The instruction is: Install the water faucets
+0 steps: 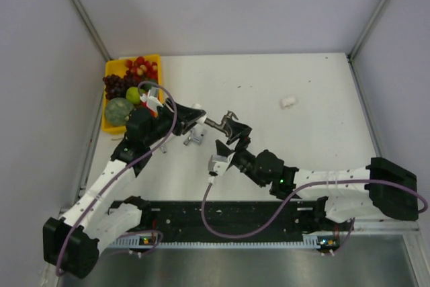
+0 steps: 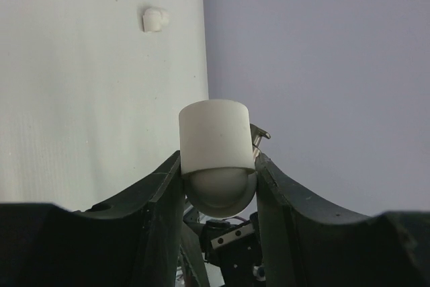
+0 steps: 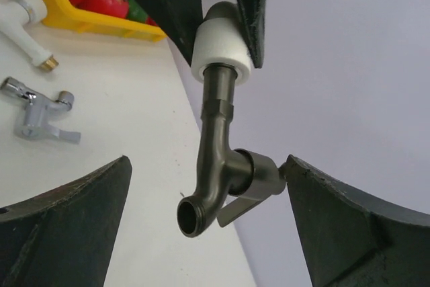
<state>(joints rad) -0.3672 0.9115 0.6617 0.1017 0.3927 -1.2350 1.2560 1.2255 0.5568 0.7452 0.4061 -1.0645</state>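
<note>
Dark grey faucet (image 3: 216, 119) up off the tabletop (image 1: 282, 152), its end seated in a white fitting (image 2: 215, 136) | my left tool (image 2: 218, 173) clamped on that fitting | my right tool (image 3: 208, 166) gaping wide either side of the lever body | silvery faucet (image 3: 37, 115) and white-bodied faucet (image 3: 23, 21) lying on the tabletop near the yellow tray (image 3: 101, 25)

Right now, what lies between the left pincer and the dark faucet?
A white fitting: the left pincer grips it, and the dark faucet has its stem inside it. The right wrist view shows this.
</note>
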